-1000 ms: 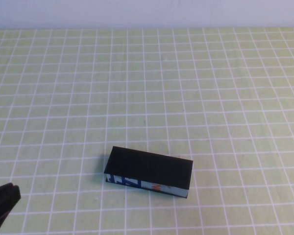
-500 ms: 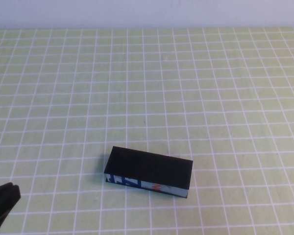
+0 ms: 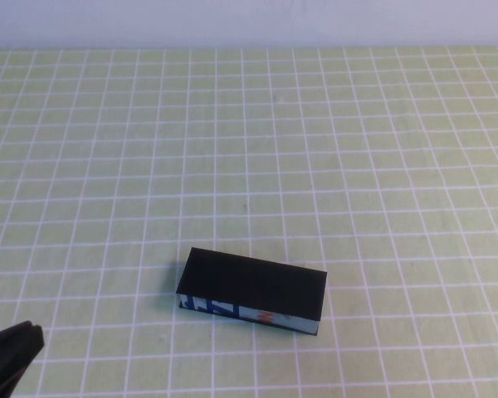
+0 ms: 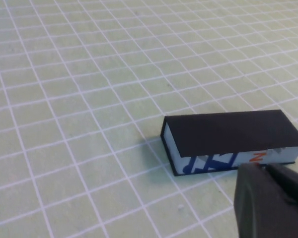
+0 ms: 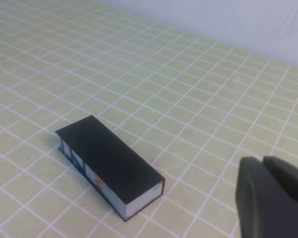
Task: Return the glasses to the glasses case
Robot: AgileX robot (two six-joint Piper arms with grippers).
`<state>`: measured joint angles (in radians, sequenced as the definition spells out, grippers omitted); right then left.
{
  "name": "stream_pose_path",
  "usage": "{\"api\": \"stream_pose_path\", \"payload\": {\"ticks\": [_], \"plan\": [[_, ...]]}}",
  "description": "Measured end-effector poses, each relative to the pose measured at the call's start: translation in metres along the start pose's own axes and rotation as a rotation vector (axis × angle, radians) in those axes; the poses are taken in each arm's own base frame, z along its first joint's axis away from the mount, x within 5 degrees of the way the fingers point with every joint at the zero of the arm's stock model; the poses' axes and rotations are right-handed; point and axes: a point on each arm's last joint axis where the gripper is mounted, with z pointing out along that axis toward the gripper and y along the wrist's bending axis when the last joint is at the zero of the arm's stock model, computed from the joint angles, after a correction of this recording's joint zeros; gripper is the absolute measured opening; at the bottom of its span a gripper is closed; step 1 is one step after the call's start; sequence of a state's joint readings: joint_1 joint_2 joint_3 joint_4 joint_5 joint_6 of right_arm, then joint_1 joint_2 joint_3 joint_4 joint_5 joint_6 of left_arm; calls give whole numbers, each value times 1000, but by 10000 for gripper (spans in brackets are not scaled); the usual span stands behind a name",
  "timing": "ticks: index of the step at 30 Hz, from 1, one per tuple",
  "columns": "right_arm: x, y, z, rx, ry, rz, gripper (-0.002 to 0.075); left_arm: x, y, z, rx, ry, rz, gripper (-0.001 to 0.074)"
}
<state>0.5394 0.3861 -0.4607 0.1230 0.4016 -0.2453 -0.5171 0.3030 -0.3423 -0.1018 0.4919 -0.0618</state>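
Sitting shut on the green checked cloth (image 3: 332, 149), the case (image 3: 253, 290) lies near the front of the table, a little left of centre, its lid down flat and its patterned side facing the robot. No glasses show in any view; I judge they are inside, though the closed lid hides that. The left gripper (image 3: 12, 356) is held well up at the near left corner, well apart from the case; its wrist view shows only a dark finger (image 4: 268, 203) in front of the case's near end, and I cannot tell whether its jaws are parted or closed. The right gripper (image 5: 273, 198) is outside the high view; its wrist camera looks across at the case from the right, clear of it, and its jaws cannot be read either. Neither one grasps anything that can be seen. By this layout the task looks finished or at its very end, with both arms drawn off. What remains, as I read it, is only parking clear without nudging the case.
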Motion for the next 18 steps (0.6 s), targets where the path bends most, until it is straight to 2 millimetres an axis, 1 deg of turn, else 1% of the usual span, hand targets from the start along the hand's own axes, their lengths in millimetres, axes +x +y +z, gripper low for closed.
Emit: {"api": "stream_pose_path", "payload": {"ticks": [2, 5, 8, 11, 14, 18], "plan": [[0, 0, 0, -1, 0, 2, -18, 3, 2, 3, -14, -21, 25, -3], [0, 0, 0, -1, 0, 3, -18, -1, 4, 5, -34, -97, 70, -3], [0, 0, 0, -2, 0, 4, -18, -6, 8, 5, -81, -186, 63, -3], [0, 0, 0, -2, 0, 4, -18, -5, 16, 7, -160, -242, 35, -3], [0, 0, 0, -2, 0, 4, -18, 1, 23, 8, -228, -262, 15, -3], [0, 0, 0, -2, 0, 4, -18, 19, 29, 9, -291, -260, -12, -3]]}}
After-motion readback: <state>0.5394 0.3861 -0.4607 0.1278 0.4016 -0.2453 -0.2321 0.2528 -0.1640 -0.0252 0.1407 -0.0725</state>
